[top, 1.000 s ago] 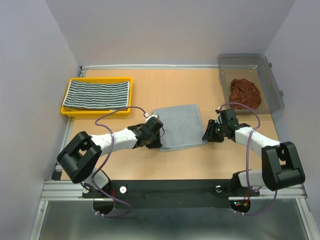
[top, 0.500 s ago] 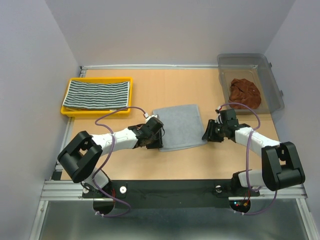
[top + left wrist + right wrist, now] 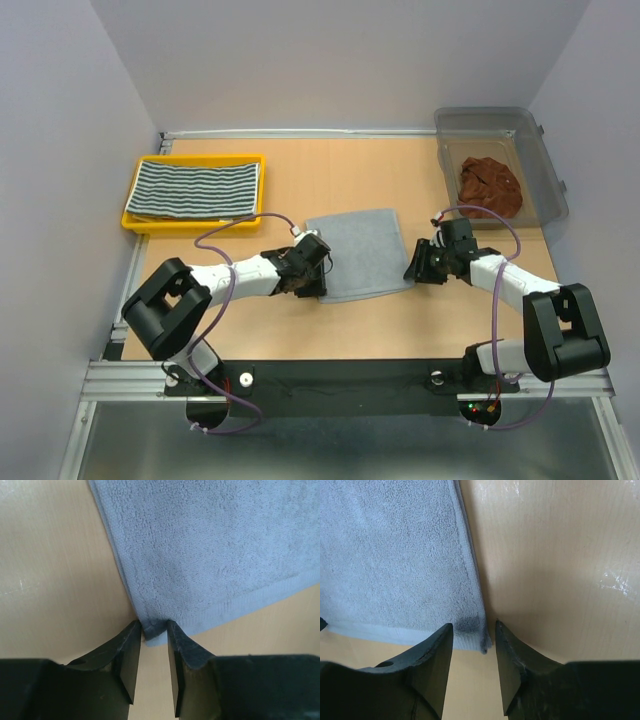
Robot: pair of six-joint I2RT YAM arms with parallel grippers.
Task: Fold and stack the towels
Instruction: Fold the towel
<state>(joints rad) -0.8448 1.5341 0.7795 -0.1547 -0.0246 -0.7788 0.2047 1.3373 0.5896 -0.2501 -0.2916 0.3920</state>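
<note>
Your left arm [image 3: 240, 272] swings its elbow slightly inward, and the left gripper [image 3: 310, 287] edges a touch rightward at the grey towel's [image 3: 362, 250] corner.

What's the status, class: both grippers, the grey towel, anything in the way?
Left gripper astride near-left corner of grey towel, grip unclear. Right gripper open around near-right corner. Towel flat, unfolded. Nothing in the way.

Nothing can be read — no words, labels or numbers on the towels [image 3: 355, 255], yellow tray [image 3: 170, 226] or clear bin [image 3: 480, 125].
</note>
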